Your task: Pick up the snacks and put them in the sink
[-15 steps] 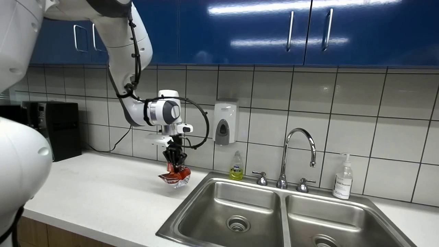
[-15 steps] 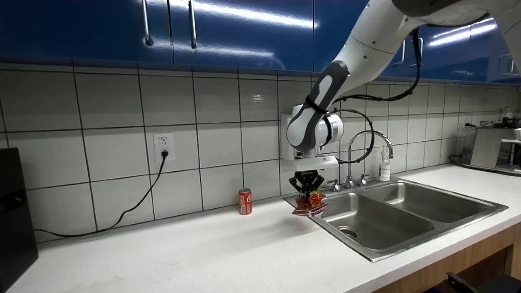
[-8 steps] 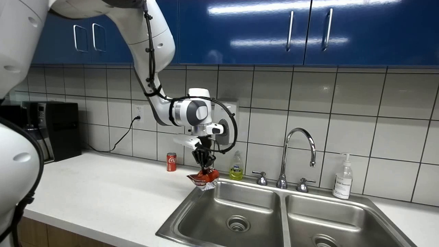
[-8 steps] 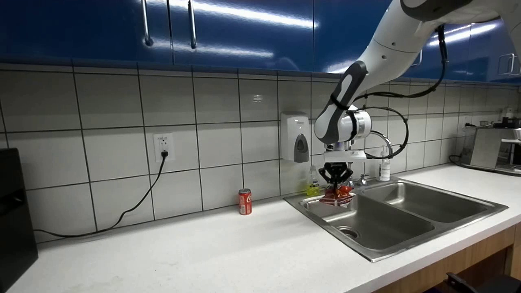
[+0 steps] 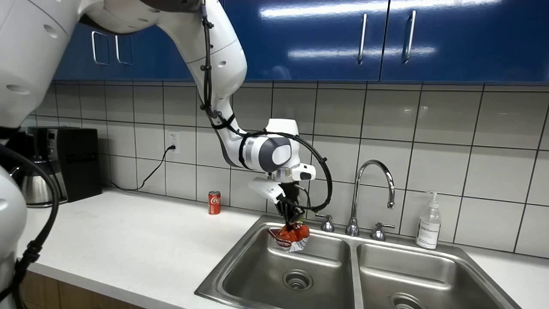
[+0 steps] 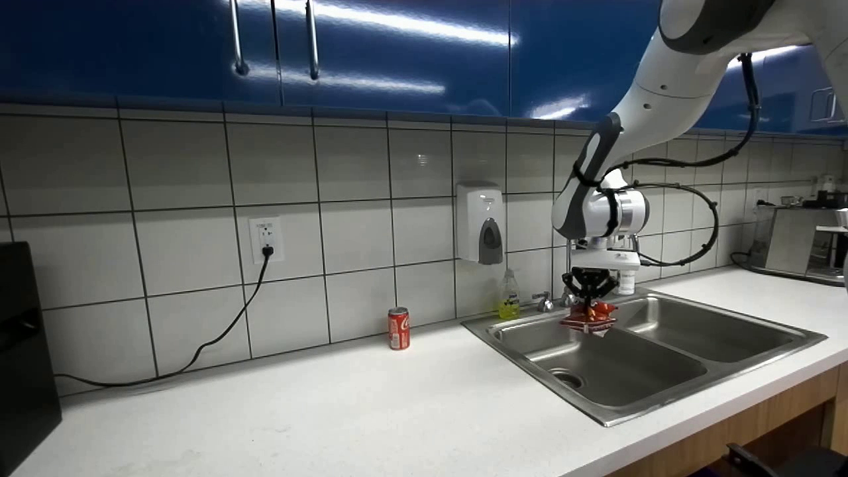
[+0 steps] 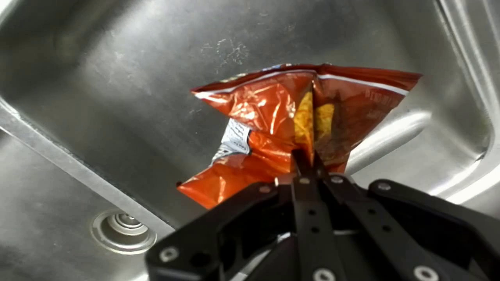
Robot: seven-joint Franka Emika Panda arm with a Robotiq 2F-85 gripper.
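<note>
The red chip packet (image 7: 281,121) is held in the air above the double-basin steel sink (image 5: 235,254); in an exterior view it is seen against the rear of the left basin (image 5: 257,279). It is clamped by the hand (image 7: 309,160) at a creased fold, right of centre in the wrist view, and its edges are spread loosely to either side. Such a narrow pinch is probably favoured because a soft bag can be gathered by it and dropped cleanly; how far the basin floor lies beneath cannot be told. In an exterior view the Coca-Cola can (image 6: 399,329) is stood upright on the surface (image 6: 318,411), apart from the sink, so it is unlikely to be knocked.

There, the arm (image 6: 676,93) is stretched in from the upper right of the frame and bent at the wrist, so that the hand is pointed almost straight down. Release, perhaps after some lowering, seems called for next.
</note>
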